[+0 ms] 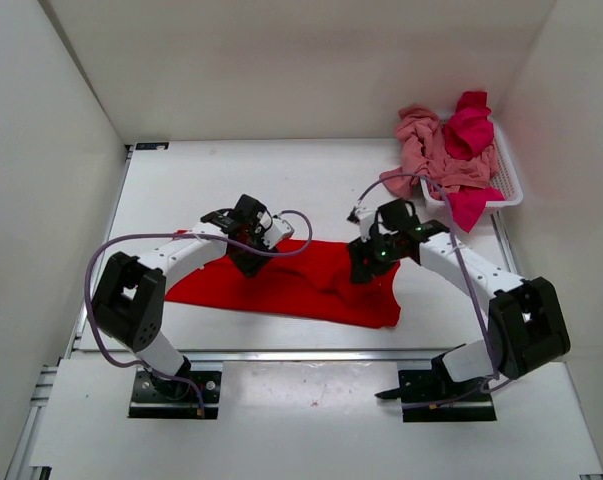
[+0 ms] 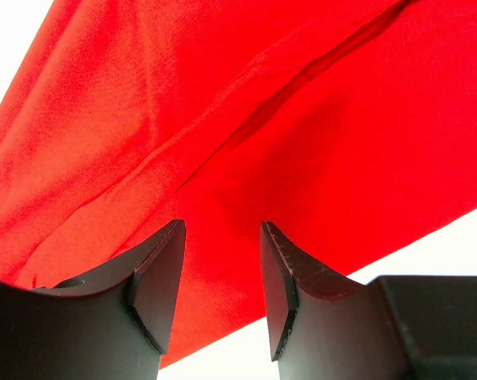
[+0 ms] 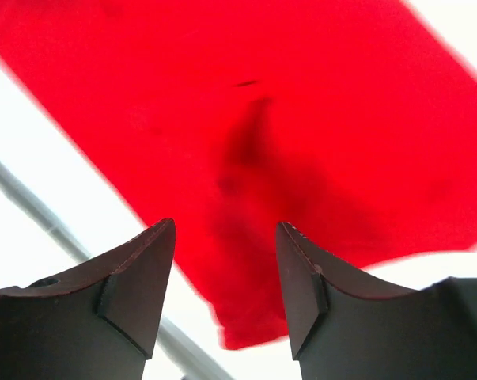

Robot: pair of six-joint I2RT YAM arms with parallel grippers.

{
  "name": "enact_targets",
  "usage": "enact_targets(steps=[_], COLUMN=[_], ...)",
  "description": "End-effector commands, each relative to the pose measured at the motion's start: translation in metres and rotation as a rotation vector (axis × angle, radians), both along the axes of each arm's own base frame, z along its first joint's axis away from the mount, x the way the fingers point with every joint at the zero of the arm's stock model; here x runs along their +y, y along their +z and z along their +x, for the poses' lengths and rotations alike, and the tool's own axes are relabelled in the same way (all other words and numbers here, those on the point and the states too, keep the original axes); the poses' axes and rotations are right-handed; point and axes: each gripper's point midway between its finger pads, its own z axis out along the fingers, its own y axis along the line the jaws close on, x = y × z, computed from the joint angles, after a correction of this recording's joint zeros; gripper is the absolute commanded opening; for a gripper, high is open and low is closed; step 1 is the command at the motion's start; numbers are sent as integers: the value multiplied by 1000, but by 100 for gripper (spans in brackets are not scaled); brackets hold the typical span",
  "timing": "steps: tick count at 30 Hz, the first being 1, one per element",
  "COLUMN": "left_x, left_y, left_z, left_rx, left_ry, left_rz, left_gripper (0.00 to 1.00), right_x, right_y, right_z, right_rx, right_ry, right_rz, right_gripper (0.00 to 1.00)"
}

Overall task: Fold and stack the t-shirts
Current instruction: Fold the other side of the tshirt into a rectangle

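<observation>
A bright red t-shirt (image 1: 286,285) lies spread on the white table between the arms, with folds across it. My left gripper (image 1: 249,262) is open just above its part left of the middle; the red cloth (image 2: 246,119) fills the left wrist view beyond the empty fingers (image 2: 163,277). My right gripper (image 1: 365,270) is open above the shirt's right part; the cloth (image 3: 285,127) shows beyond its fingers (image 3: 301,277). The crimson-magenta shirt (image 1: 468,130) and the salmon pink shirt (image 1: 429,150) lie crumpled in the basket at the far right.
The white mesh basket (image 1: 509,185) stands at the back right corner of the table. White walls enclose the table on three sides. A metal rail (image 1: 311,354) runs along the near edge by the arm bases.
</observation>
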Motion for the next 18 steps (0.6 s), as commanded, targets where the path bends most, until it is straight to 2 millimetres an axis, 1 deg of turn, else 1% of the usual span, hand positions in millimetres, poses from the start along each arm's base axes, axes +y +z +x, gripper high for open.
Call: enact_targets(steps=[1,2,4,5,6,7,9,10,12,13,14,15,16,17,18], left_x=[-2,-3,-6,-6,-5,-8,-4,-6,-12,-14,-16,-19,-25,-26,-26], left_y=[15,15,16,18,14,17,16,16,22,22,23,28,31,33,33], left_z=[2,2,3,4,2,4,5,3,6,7,5,9,7,9,9], left_rx=[-46,-48,-52,-54,-46,-51,-53,-47,-64,-67,-62,-77,-73,-74,-64], left_ry=[-9,-18,-19,-19,-23,-21,-19,-24,-26,-34,-36,-41,-45,-39,-29], left_rz=[-24,-23,-26,-27,-24,-33,-23,-23,-41,-36,-42,-46,-67,-75,-82], left_gripper=[54,53,54,54,54,53,53,54,54,54,52,53,54,53,53], right_x=[16,18,16,12,8,4,3,5,10,16,17,18,18,20,18], right_y=[-12,-17,-27,-34,-38,-43,-48,-48,-55,-52,-55,-57,-59,-58,-59], right_z=[-37,-35,-39,-39,-37,-34,-35,-33,-37,-35,-34,-33,-34,-32,-30], right_rx=[114,110,120,118,108,104,118,118,132,108,112,104,113,113,112], right_ry=[35,35,35,34,19,14,10,13,31,43,38,41,36,30,16], right_rz=[15,12,-14,-50,-72,-91,-97,-97,-99,-92,-96,-104,-103,-98,-102], right_gripper=[53,52,52,52,52,53,53,53,54,54,54,51,48,38,22])
